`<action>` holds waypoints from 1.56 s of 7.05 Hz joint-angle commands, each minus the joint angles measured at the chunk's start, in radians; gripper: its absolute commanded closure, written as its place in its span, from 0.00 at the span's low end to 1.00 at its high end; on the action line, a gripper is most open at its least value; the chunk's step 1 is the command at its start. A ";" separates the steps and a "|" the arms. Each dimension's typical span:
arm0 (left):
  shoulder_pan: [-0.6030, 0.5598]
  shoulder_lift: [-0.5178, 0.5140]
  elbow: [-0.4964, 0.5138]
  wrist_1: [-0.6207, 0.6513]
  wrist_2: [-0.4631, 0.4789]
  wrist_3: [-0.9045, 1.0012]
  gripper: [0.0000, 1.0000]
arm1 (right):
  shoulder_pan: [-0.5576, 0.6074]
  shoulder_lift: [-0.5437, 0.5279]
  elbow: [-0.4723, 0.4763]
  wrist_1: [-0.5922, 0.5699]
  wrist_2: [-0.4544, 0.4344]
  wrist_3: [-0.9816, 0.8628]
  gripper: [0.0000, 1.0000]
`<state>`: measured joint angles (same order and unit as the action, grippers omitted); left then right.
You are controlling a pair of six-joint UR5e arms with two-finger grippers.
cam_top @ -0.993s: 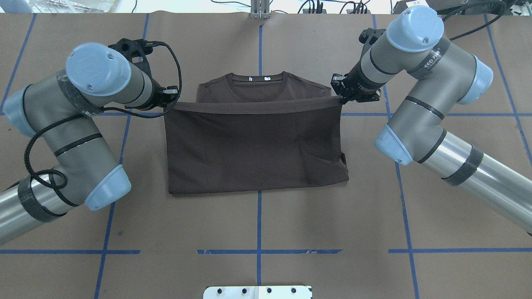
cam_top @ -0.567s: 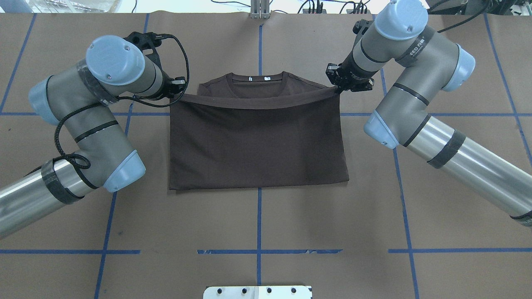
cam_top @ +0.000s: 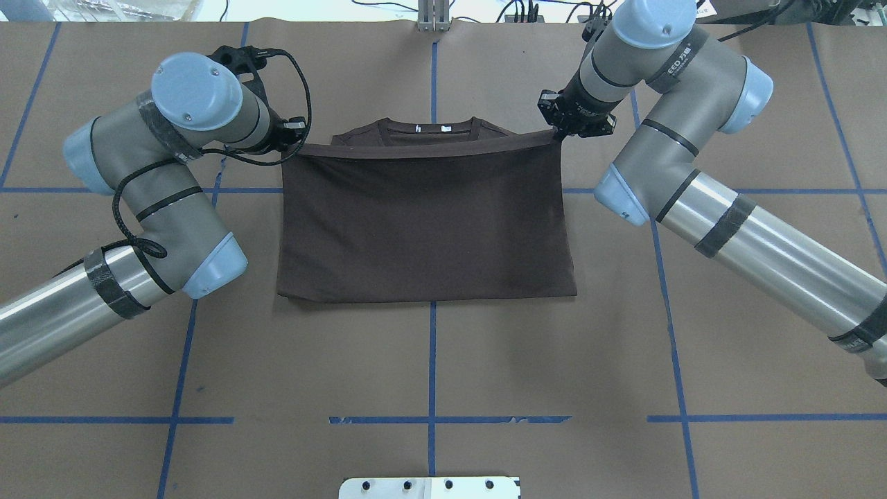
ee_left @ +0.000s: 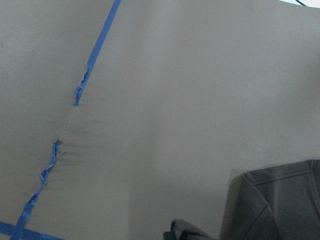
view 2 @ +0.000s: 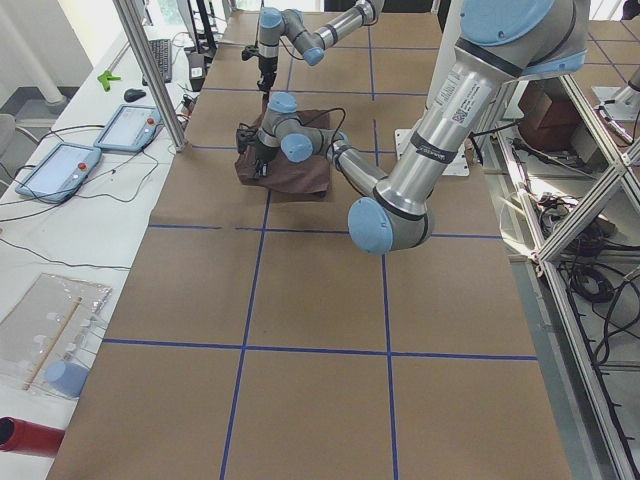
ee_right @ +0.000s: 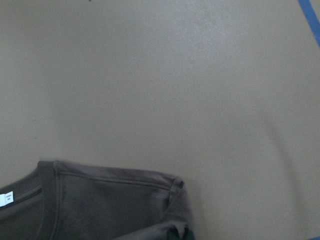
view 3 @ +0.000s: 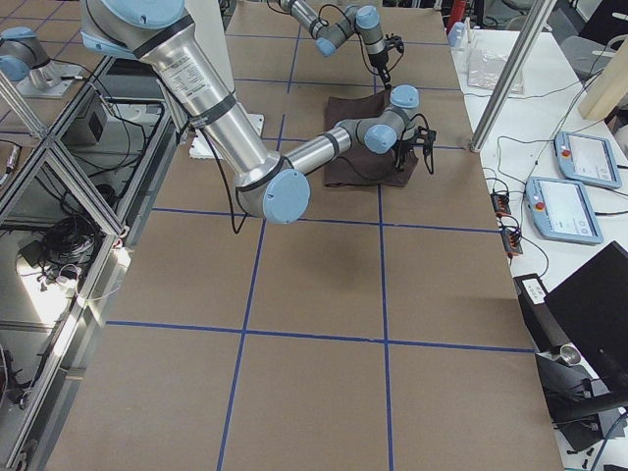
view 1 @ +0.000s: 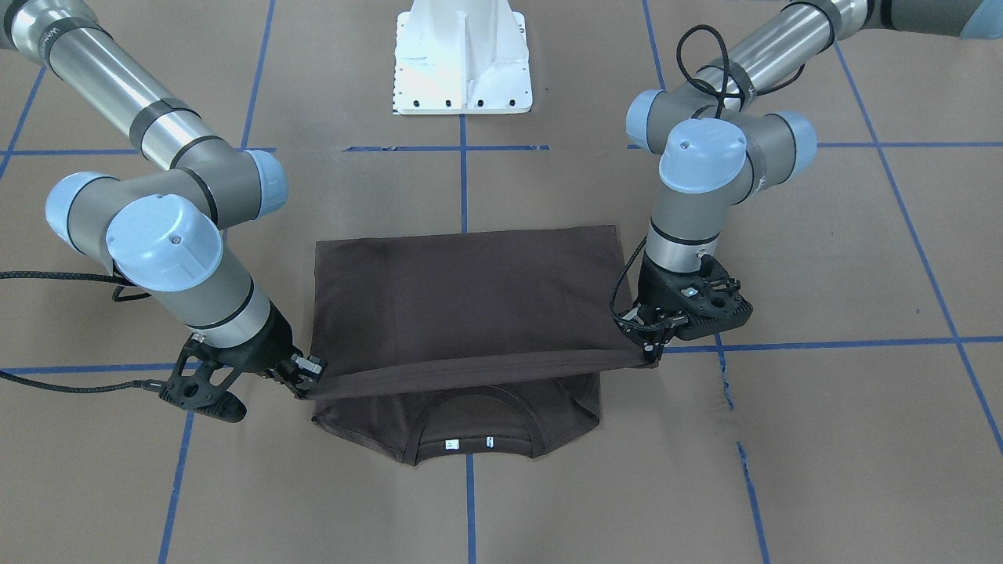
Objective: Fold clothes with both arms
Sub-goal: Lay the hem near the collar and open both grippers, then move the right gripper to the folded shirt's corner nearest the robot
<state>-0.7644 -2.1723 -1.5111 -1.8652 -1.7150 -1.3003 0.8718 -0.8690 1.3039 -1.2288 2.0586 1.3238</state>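
Note:
The dark brown T-shirt (cam_top: 426, 222) lies on the brown table, its lower half folded up over its chest. Only the collar with white tags (cam_top: 429, 128) and the shoulders show beyond the lifted hem. My left gripper (cam_top: 299, 142) is shut on the hem's left corner. My right gripper (cam_top: 554, 133) is shut on the hem's right corner. The hem hangs taut between them, just above the shoulders. In the front-facing view the left gripper (view 1: 649, 352) is on the right, the right gripper (view 1: 309, 384) on the left, and the collar (view 1: 470, 439) is below the hem. Both wrist views show a shirt shoulder (ee_left: 280, 205) (ee_right: 100, 205).
The white pedestal base (view 1: 462, 63) stands at the robot's side of the table, also in the overhead view (cam_top: 429, 487). Blue tape lines (cam_top: 432, 360) cross the brown paper. Tablets (view 2: 60, 165) and cables lie on a bench beyond the table's far edge.
Both grippers have carried the hem away from the robot toward the collar. The folded layer now reaches close to the neck opening.

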 commanded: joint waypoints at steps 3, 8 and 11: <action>-0.001 -0.050 0.037 0.001 -0.002 -0.014 1.00 | 0.003 0.022 -0.014 0.002 0.003 0.002 1.00; -0.038 -0.064 0.042 0.011 -0.005 -0.030 0.00 | 0.013 -0.026 0.053 0.057 0.116 0.017 0.00; -0.038 -0.075 0.034 0.017 -0.006 -0.036 0.00 | -0.112 -0.252 0.304 0.046 0.028 0.111 0.00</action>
<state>-0.8018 -2.2447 -1.4736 -1.8500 -1.7209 -1.3345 0.8324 -1.0236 1.5064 -1.1819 2.1415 1.3854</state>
